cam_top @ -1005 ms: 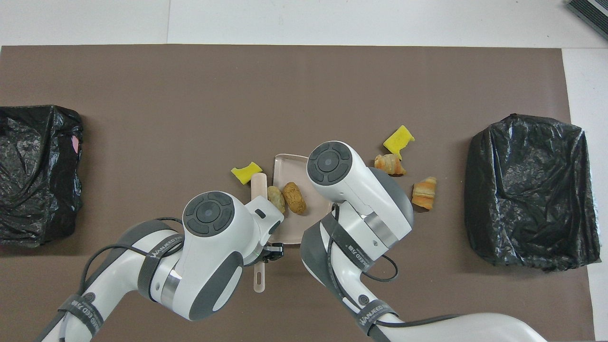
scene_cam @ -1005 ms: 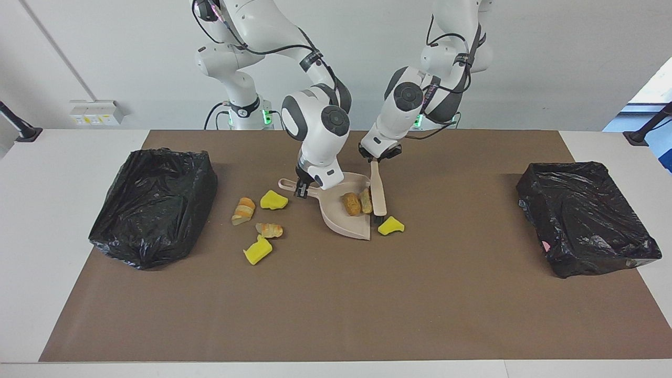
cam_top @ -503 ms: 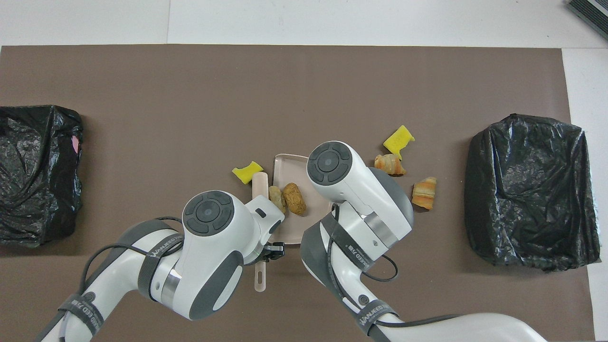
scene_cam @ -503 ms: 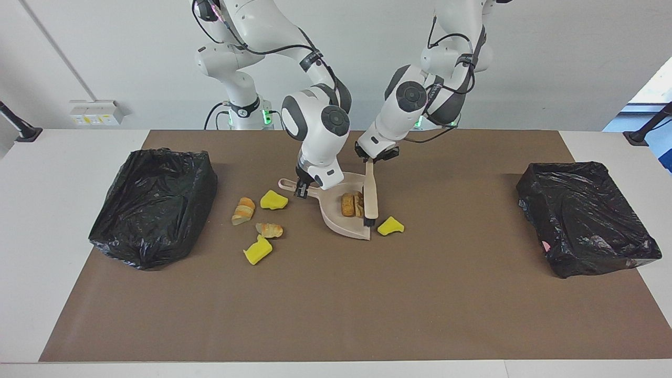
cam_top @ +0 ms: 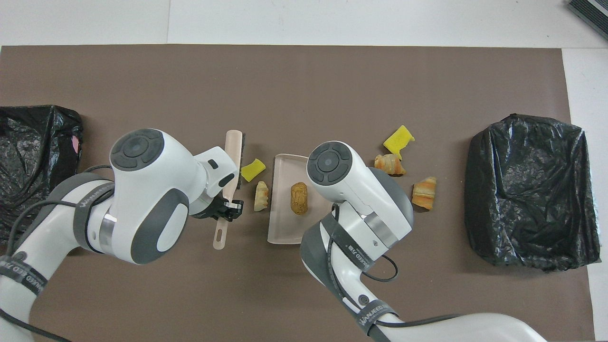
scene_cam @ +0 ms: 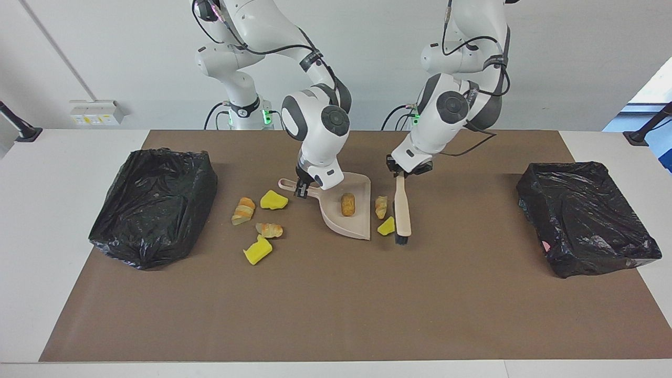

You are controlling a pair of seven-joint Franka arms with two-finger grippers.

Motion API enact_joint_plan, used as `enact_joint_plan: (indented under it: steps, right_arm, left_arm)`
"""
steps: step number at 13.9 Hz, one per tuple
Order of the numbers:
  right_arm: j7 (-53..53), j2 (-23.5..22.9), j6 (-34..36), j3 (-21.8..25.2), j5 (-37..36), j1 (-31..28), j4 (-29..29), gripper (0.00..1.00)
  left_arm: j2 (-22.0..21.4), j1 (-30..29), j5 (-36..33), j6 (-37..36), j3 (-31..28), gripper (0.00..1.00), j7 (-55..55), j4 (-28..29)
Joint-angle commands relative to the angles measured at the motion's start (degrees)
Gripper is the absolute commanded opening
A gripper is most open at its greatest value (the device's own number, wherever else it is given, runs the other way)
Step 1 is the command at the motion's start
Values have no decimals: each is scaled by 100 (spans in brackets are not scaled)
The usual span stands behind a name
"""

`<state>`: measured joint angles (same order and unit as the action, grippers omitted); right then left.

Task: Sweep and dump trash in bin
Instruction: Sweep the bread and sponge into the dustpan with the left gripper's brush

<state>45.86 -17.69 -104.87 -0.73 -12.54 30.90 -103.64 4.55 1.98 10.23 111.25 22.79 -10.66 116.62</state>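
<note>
Brown mat: dustpan with one bread lump, handle in right hand pinch.

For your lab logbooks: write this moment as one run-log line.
left claw: shut on brush | right claw: holds dustpan handle | in pan: one bread piece | bins: unused

1. a dark strap on the left arm's forearm carries pale lettering that reads roughly "wanjeed".
2. a like strap on the right arm bears similar lettering, with a few further characters too small to make out.
</note>
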Motion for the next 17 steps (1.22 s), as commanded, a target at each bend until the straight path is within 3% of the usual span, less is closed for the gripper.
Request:
enact_joint_plan:
  steps: [1,7,12,17]
  right_arm:
    - [-192,134,-165,-24,-117,-31,-183,0]
    - [-192,134,-165,-24,-117,-31,-183,0]
    - [-192,134,-165,-24,-117,-31,-183,0]
    - [-192,134,-165,-24,-117,-31,-183,0]
  left_arm:
    - [37,-101,-248,-112,-380,0,765,-69]
    - [-59,-32,-504,-86,-337,0,907,554]
    - [-235,521,-425,-130,-258,0,828,765]
    - [-367,1180,234,-95,-249,0,205,854]
